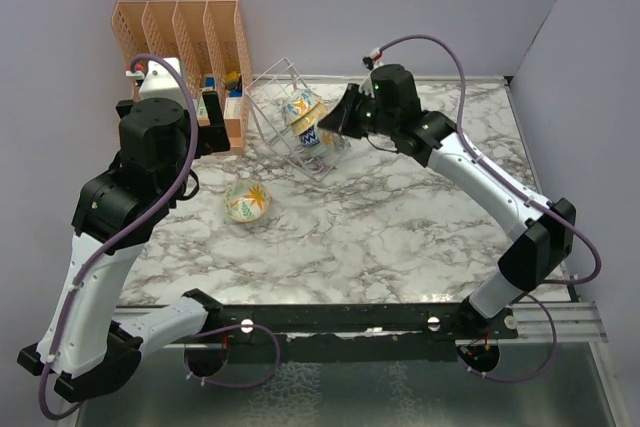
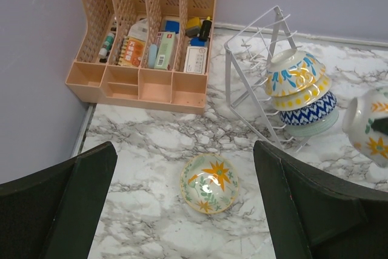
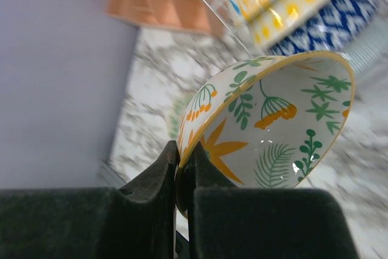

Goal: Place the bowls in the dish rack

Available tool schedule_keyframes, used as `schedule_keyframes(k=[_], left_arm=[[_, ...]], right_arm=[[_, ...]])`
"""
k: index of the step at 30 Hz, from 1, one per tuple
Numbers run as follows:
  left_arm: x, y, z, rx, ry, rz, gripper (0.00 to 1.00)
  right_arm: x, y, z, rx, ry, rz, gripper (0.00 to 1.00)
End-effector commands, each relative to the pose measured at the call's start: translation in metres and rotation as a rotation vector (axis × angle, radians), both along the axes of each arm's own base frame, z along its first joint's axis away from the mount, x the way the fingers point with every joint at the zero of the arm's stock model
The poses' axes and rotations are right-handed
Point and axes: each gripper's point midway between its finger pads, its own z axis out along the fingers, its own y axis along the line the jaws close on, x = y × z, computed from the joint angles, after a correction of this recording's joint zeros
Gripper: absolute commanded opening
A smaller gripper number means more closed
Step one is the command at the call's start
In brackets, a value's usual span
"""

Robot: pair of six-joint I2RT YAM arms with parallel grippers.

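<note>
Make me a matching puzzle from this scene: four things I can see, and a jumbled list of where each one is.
Things:
1. blue zigzag bowl
2. leaf-print bowl
3. orange-star bowl
4. orange file organizer

Places:
A. standing at the far left corner
B. pinched by its rim in the right gripper
C. nested with other bowls in the wire dish rack
D. alone on the marble table

Pairs: 1-C, 2-B, 3-D, 4-A
</note>
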Motion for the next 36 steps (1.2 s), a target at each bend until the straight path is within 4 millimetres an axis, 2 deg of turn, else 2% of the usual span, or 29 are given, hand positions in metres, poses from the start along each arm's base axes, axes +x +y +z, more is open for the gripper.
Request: schedule_keyframes(k=[1,6,10,13,16,21,29,36], left_arm=[[-0.003,0.010,0.024,0.000,-0.063,0.036,0.99],[-0.005,0.015,0.026,0.015,-0.063,0.055,0.99],[-0.004,0.014,0.025,0.015,-0.057,0.054,0.99],[-0.004,0.014,0.026,0.016,-0.054,0.055,0.99],[-0.004,0.015,0.026,0.022,-0.052,0.061,0.99],[-0.003,0.015,0.023,0.033,-0.042,0.062,0.99],[0.003,0.012,0.019,0.055,-0.031,0.058,0.99],[0.005,0.011,0.016,0.062,-0.023,0.055,0.99]], right_arm=[[0.033,0.048,0.098,0.506,-0.145,0.171,0.01],[0.065,0.067,0.144,0.768,-0.206,0.199,0.01],[0.091,0.079,0.151,0.955,-0.192,0.180,0.01],[0.112,0.081,0.144,1.066,-0.181,0.136,0.01],[0.126,0.080,0.139,1.103,-0.204,0.107,0.01],[0.143,0.078,0.113,1.118,-0.143,0.039,0.01],[0.156,0.071,0.079,1.098,-0.055,-0.080,0.01],[0.159,0.072,0.054,1.102,0.017,-0.101,0.01]])
